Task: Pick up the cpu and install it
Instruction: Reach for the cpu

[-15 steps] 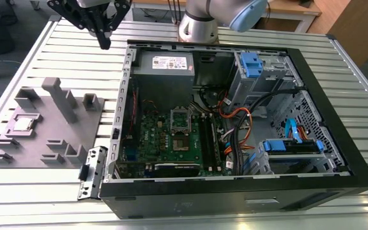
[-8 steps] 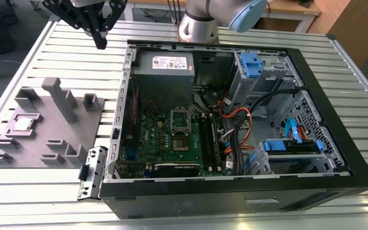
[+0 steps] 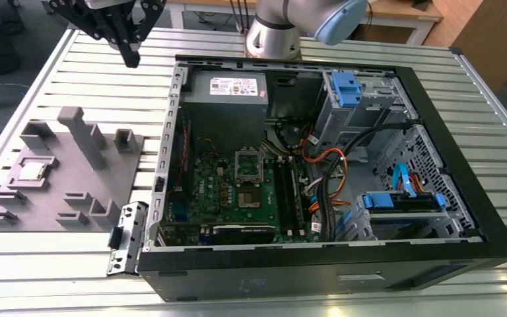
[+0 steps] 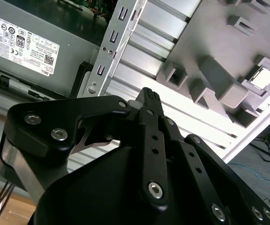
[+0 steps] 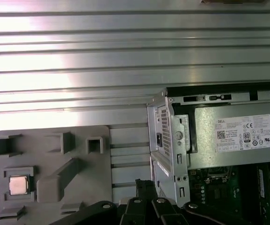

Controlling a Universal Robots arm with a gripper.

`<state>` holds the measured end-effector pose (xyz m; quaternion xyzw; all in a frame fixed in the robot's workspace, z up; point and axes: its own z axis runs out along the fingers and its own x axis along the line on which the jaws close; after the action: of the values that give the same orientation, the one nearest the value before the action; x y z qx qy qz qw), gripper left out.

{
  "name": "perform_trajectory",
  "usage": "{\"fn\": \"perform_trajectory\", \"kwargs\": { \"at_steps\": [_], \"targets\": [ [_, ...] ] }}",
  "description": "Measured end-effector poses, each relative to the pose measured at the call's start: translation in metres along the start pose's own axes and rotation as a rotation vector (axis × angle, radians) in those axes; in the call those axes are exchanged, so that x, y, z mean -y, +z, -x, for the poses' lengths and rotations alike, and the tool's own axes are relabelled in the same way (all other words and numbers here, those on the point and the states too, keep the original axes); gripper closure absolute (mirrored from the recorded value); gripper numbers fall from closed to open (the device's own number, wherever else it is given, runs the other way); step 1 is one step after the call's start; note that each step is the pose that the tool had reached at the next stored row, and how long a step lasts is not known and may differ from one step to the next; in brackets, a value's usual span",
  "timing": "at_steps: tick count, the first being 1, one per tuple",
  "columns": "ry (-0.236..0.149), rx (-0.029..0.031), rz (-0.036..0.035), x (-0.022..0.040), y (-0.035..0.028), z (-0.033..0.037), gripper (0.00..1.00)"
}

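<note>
The cpu (image 3: 32, 170), a small square chip with a pale metal top, lies in a pocket of the grey holder block (image 3: 68, 198) at the exterior view's left. It also appears in both wrist views as the cpu (image 4: 265, 77) and the cpu (image 5: 17, 184). My gripper (image 3: 130, 58) hangs high above the slatted table, beyond the holder and beside the case's far left corner, well away from the chip. Its black fingers meet at the tip, shut on nothing, as the gripper (image 4: 149, 96) shows. The green board (image 3: 222, 191) with its silver socket frame (image 3: 248, 165) lies inside the open case.
The open black computer case (image 3: 465, 165) takes up the table's middle and right, with a grey power supply (image 3: 227, 89), cables and blue drive clips inside. Upright posts stand on the holder block. A loose metal bracket (image 3: 126, 238) lies by the case's near left corner.
</note>
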<state>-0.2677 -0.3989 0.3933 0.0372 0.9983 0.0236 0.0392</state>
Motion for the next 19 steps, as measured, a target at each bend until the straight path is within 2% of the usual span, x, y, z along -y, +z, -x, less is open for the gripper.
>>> {"fn": "perform_trajectory", "kwargs": {
  "at_steps": [19],
  "targets": [
    [0.0,0.0091,0.0006,0.0019,-0.0021,-0.0263,0.89]
  ]
}}
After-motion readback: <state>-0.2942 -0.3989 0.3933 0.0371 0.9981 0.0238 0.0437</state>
